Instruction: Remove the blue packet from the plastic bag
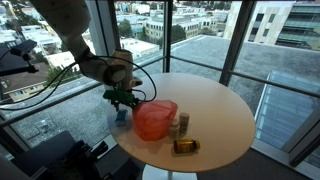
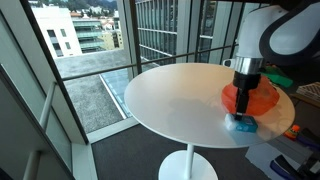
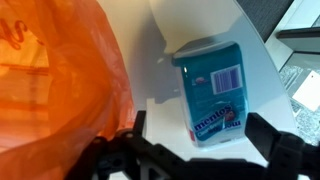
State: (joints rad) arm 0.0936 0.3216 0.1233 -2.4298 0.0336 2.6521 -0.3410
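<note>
The blue Mentos packet (image 3: 212, 85) lies flat on the white round table, outside and just beside the orange plastic bag (image 3: 55, 80). My gripper (image 3: 200, 135) is open, hovering over the packet's near end with one finger on each side and gaps between them. In both exterior views the gripper (image 1: 122, 100) (image 2: 243, 102) points down just above the packet (image 1: 121, 116) (image 2: 244, 125) at the table's edge, next to the crumpled bag (image 1: 155, 120) (image 2: 258, 97).
The round table (image 1: 215, 110) (image 2: 170, 100) stands by floor-to-ceiling windows. Two small upright jars (image 1: 183, 123) and a brown item lying down (image 1: 185, 146) sit beside the bag. The table edge is right next to the packet.
</note>
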